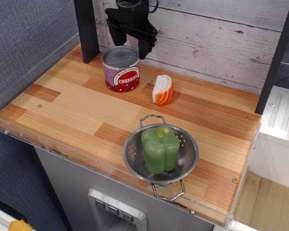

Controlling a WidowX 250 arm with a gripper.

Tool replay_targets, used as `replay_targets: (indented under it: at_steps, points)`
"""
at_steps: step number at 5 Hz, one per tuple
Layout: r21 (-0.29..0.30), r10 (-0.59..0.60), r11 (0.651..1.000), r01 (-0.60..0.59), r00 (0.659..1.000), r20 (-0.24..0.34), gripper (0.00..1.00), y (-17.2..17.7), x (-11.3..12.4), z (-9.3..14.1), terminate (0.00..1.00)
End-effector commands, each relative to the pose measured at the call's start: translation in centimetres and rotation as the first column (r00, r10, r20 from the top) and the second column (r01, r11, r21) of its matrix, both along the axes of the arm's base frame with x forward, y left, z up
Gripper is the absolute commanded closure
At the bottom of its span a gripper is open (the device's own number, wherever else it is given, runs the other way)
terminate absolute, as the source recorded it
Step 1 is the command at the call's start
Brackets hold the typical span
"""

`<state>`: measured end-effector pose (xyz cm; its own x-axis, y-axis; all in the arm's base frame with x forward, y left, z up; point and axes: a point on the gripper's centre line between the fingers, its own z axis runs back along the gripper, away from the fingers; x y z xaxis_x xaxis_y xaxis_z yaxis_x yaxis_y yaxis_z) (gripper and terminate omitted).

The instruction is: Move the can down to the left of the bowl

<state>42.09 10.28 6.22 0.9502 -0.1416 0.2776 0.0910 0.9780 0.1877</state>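
The can (121, 68) is found near the far left corner of the table (77, 108), upright, its silver lid facing up and its purple label turned toward the front edge; it is seen well apart from the bowl (160, 155), which is set close to the front edge, right of the middle. The gripper (131, 42) is held just over the can's far rim, its two dark fingers spread apart behind the lid and nothing clamped between them; this stance is judged to be a push on the can from behind with open fingers. Whether a fingertip is already touching the rim cannot be told. A green pepper (159, 148) is lodged upright inside the bowl, so the bowl itself is not the target; the bare wood to the bowl's left, toward the front edge, is where the can is wanted. An orange-and-white wedge (162, 89) is lying between the can and the bowl, nearer the back; it is judged worth avoiding on the way.
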Motion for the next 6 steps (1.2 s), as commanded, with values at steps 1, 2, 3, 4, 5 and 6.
replay_targets:
  at_steps: [1,2,3,4,5,6]
  points:
    - [0.018,0.03,0.999,-0.029,0.999,-0.032,0.0,0.5,-0.8,1.9,0.0]
    - [0.055,0.096,0.994,-0.094,0.994,-0.044,0.0,0.6,-2.2,1.8,0.0]
    - [0.054,0.104,0.993,-0.101,0.993,-0.049,0.0,0.6,-3.4,1.4,0.0]
    - [0.066,0.135,0.989,-0.132,0.989,-0.054,0.0,0.6,-4.9,1.4,0.0]
    - [0.056,0.165,0.985,-0.161,0.983,-0.075,0.0,0.7,-6.8,1.8,0.0]
    - [0.057,0.182,0.983,-0.177,0.979,-0.091,0.0,1.0,-8.5,1.9,0.0]
